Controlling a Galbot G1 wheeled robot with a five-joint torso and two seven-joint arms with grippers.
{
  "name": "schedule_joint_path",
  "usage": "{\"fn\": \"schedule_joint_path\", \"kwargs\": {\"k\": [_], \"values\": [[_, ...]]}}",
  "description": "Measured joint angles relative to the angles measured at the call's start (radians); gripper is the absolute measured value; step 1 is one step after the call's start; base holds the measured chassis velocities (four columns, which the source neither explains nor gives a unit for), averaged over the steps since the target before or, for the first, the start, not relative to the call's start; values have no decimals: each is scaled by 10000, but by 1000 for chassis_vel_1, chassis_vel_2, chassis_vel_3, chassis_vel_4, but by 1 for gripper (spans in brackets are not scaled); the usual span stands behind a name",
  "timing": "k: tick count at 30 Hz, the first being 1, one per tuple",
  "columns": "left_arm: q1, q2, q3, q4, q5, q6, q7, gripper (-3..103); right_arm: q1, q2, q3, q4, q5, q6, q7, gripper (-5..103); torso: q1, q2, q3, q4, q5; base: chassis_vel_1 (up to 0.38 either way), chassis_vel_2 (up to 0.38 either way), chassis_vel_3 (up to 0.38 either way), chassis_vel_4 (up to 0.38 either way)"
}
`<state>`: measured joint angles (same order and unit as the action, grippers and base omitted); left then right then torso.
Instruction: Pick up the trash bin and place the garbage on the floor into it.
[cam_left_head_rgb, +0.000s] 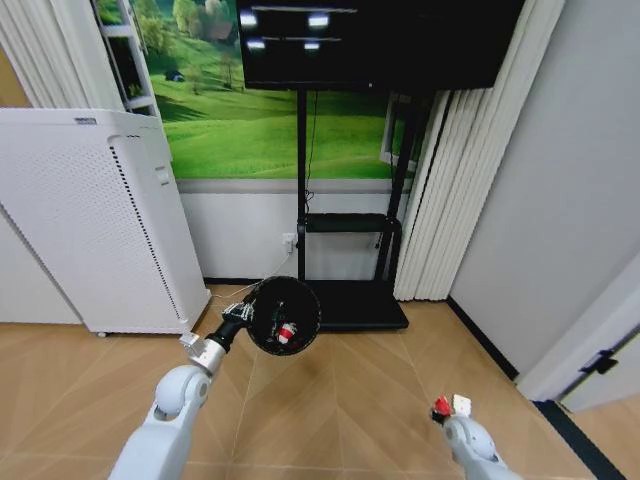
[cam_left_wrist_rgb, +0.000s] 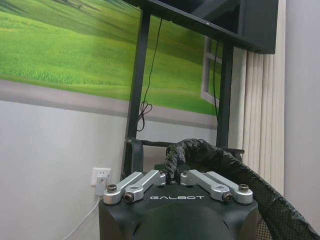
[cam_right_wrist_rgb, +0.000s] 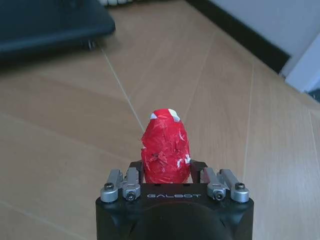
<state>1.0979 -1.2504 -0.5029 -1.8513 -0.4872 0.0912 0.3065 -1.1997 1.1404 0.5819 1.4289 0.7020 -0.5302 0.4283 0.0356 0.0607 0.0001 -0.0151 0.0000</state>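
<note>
The right gripper sits low at the near right, just above the wood floor, with its jaws clamped on a crumpled red packet that stands up between the fingers; in the head view the packet shows as a red and white scrap at the tip of the right arm. The left arm reaches forward and up from the near left, its forearm slanting toward the middle of the room. The left gripper is closed on the rim of the black trash bin, pinching the bunched black liner at the edge, and holds the bin off the floor with its mouth tipped toward the camera. A small red and white wrapper lies inside it. Behind the bin a black TV stand rests its base on the floor. To the left stands a tall white perforated appliance. A meadow mural covers the far wall, with pale curtains to the right.
</note>
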Motion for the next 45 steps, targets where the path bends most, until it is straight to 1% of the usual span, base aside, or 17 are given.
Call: {"fn": "schedule_joint_path", "kwargs": {"k": [3, 6, 7, 9, 10, 13, 14, 15, 17, 19, 21, 26, 29, 37, 39, 40, 45], "values": [[0, -20, 49, 67, 42, -35, 1, 7, -23, 82, 268, 443, -100, 266, -297, 48, 0, 0, 0, 0, 1, 0, 0, 0, 0], [-39, -19, 151, 222, 75, -77, -3, 7, -193, 187, 846, 1822, -235, 881, -1120, 48, 0, 0, 0, -2, -1, 0, 0, 0, 0], [-39, -19, 151, 222, 75, -77, -3, 7, -193, 187, 846, 1822, -235, 881, -1120, 48, 0, 0, 0, -2, -1, 0, 0, 0, 0], [-29, -9, 166, 225, 100, -98, -25, 7, -255, 213, 1019, 2679, -192, 1268, -1658, 48, 0, 1, 0, -3, -2, 0, 0, 0, 0], [-29, -9, 166, 225, 100, -98, -25, 7, -255, 213, 1019, 2679, -192, 1268, -1658, 48, 0, 1, 0, -3, -2, 0, 0, 0, 0], [62, 16, 166, 100, 158, -99, -96, 7, -279, 223, 1031, 3428, -69, 1702, -2181, 48, 0, 0, 0, 2, -2, 0, 0, 0, 0], [126, 51, 234, 9, 195, -105, -221, 7, -458, 205, 938, 4281, 67, 2123, -2825, 47, -1, 0, 0, 1, 0, 0, 0, 0, 0], [126, 51, 234, 9, 195, -105, -221, 7, -458, 205, 938, 4281, 67, 2123, -2825, 47, -1, 0, 0, 1, 0, 0, 0, 0, 0], [-27, 49, 407, 287, 251, -145, -235, 7, -784, 184, 874, 5109, 162, 2357, -3279, 47, -2, 0, 0, -2, 1, 0, 0, 0, 0], [-76, 35, 436, 361, 262, -149, -237, 7, -845, 141, 863, 5251, 204, 2401, -3383, 47, -2, 1, 0, -2, 1, 0, 0, 0, 0], [-361, -75, 586, 694, 350, -179, -253, 7, -1046, -145, 761, 5776, 371, 2531, -3690, 47, -2, 0, 0, -1, -2, 0, 0, 0, 0], [-920, -320, 959, 1176, 418, -188, -343, 7, -1041, -584, 450, 6070, 393, 2544, -3898, 47, -2, 1, 0, -3, 1, 0, 0, 0, 0], [-1276, -503, 1293, 1570, 472, -207, -350, 7, -938, -1012, 223, 6482, 568, 2538, -4035, 47, -2, 1, 0, -1, 2, 0, 0, 0, 0], [-1496, -944, 1895, 1889, 629, -230, -333, 7, -802, -1691, -102, 6946, 793, 2386, -4579, 47, -2, 3, 0, -1, 2, 0, 0, 0, 0], [-1544, -1043, 2176, 2009, 730, -249, -279, 7, -782, -2094, -244, 6941, 471, 2215, -5141, 47, -2, 3, 0, -1, 1, 0, 0, 0, 0], [-1544, -1043, 2176, 2009, 730, -249, -279, 7, -782, -2094, -244, 6941, 471, 2215, -5141, 47, -2, 3, 0, -1, 1, 0, 0, 0, 0], [-1626, -1119, 2454, 2113, 813, -275, -250, 7, -832, -2434, -413, 6779, -223, 1961, -5793, 47, -2, 2, 0, 0, 1, 0, 0, 0, 0]]}}
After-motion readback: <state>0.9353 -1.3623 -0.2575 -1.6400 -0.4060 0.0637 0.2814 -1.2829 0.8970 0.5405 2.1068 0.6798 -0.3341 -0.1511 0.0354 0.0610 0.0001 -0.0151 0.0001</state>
